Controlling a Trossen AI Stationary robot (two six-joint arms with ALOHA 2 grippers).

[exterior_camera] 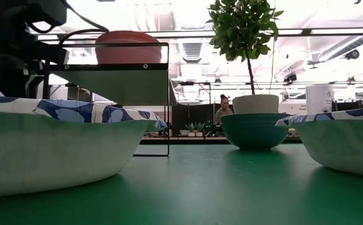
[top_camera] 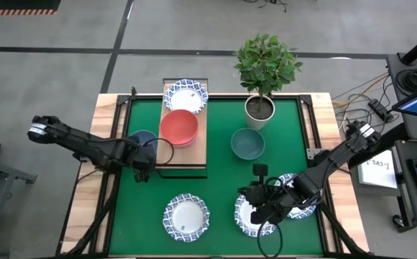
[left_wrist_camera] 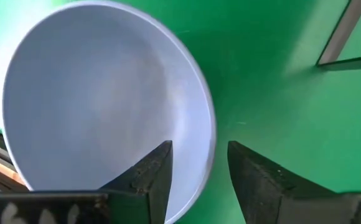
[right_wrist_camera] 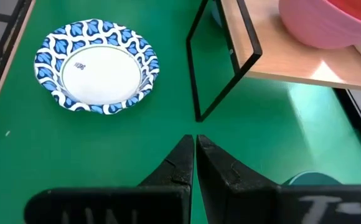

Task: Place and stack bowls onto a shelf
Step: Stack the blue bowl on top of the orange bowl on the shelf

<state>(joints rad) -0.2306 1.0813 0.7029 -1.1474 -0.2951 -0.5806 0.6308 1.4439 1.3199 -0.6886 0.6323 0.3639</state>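
The shelf (top_camera: 194, 147) carries a white bowl with a blue patterned rim (top_camera: 185, 96) at its far end. A red bowl (top_camera: 179, 126) is nested in a pink bowl (right_wrist_camera: 317, 31) at the middle. The blue bowl (top_camera: 144, 139) rests on the green mat left of the shelf. My left gripper (left_wrist_camera: 196, 171) is open over that bowl's near rim, one finger inside and one outside. The teal bowl (top_camera: 248, 143) and three more patterned bowls (top_camera: 187, 216) (top_camera: 250, 218) (top_camera: 300, 194) sit on the mat. My right gripper (right_wrist_camera: 195, 155) is shut and hovers over bare mat near the teal bowl. My left gripper comes from above with its fingers on either side of the blue bowl's rim (left_wrist_camera: 210, 134), one finger (left_wrist_camera: 152, 174) inside the bowl and the other (left_wrist_camera: 255, 180) outside. The bowl sits on the mat. I cannot tell whether either finger touches the rim.
A potted plant in a white pot (top_camera: 259, 108) stands at the mat's far right, beside the teal bowl. The shelf's black frame (right_wrist_camera: 221, 93) rises ahead of my right gripper. The right arm reaches over two patterned bowls. A person shows far behind the table (exterior_camera: 222, 106).
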